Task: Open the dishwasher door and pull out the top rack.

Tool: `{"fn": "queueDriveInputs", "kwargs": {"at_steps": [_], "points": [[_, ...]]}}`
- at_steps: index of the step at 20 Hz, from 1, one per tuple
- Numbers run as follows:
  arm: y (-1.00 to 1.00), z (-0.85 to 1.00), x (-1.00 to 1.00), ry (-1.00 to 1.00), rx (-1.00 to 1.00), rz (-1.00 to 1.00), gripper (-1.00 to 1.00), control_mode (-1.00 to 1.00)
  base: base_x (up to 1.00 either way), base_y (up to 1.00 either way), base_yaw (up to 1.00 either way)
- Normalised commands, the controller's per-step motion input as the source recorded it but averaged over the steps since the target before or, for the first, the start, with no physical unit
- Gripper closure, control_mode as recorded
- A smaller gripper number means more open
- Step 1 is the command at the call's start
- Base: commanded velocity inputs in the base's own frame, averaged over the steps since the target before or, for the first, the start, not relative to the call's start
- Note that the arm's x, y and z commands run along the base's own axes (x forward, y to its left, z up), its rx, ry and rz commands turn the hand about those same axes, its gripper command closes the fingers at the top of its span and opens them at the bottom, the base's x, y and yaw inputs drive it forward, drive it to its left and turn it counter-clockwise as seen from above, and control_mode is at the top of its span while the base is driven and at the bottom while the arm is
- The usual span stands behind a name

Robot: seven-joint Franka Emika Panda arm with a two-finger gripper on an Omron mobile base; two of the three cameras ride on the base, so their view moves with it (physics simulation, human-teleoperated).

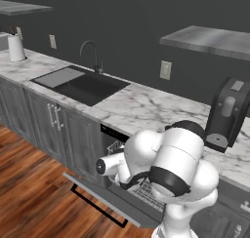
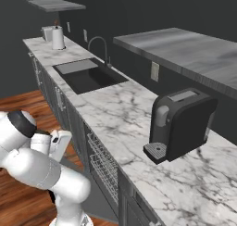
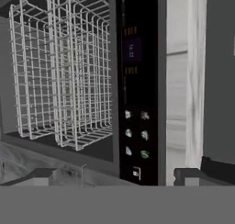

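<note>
The dishwasher door [image 1: 100,193] lies folded down flat, its black bar handle [image 1: 95,206] toward the floor. In the hand view, which is rolled sideways, the black control strip [image 3: 137,103] runs up the middle. Left of that strip, two white wire baskets sit inside the tub. The one nearest the strip is the top rack [image 3: 87,81] [image 1: 115,147] [image 2: 102,161]. My gripper [image 3: 114,176] is open, short of the baskets, with nothing between its fingertips [image 3: 43,175].
A lower wire basket [image 3: 32,81] [image 1: 146,190] sits below the top rack. The marble counter [image 1: 146,105] carries a black coffee machine [image 1: 227,112], with a sink [image 1: 88,86] to the left. My own arm [image 1: 171,164] stands over the open door. The floor is wood [image 1: 34,193].
</note>
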Motion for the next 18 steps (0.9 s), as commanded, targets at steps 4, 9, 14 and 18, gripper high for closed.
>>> {"fn": "queueDriveInputs", "kwargs": {"at_steps": [4, 9, 14, 18], "points": [[-0.15, -0.32, 0.24, 0.00, 0.00, 0.00, -1.00, -1.00, 0.00, 0.00, 0.00], [-0.07, -0.28, 0.23, 0.00, 0.00, 0.00, -1.00, -1.00, 0.00, 0.00, 0.00], [0.00, -0.27, 0.14, 0.00, 0.00, 0.00, -1.00, -1.00, 0.00, 0.00, 0.00], [0.00, -0.27, 0.23, -0.01, 0.00, 0.00, -1.00, -1.00, 0.00, 0.00, 0.00]]}}
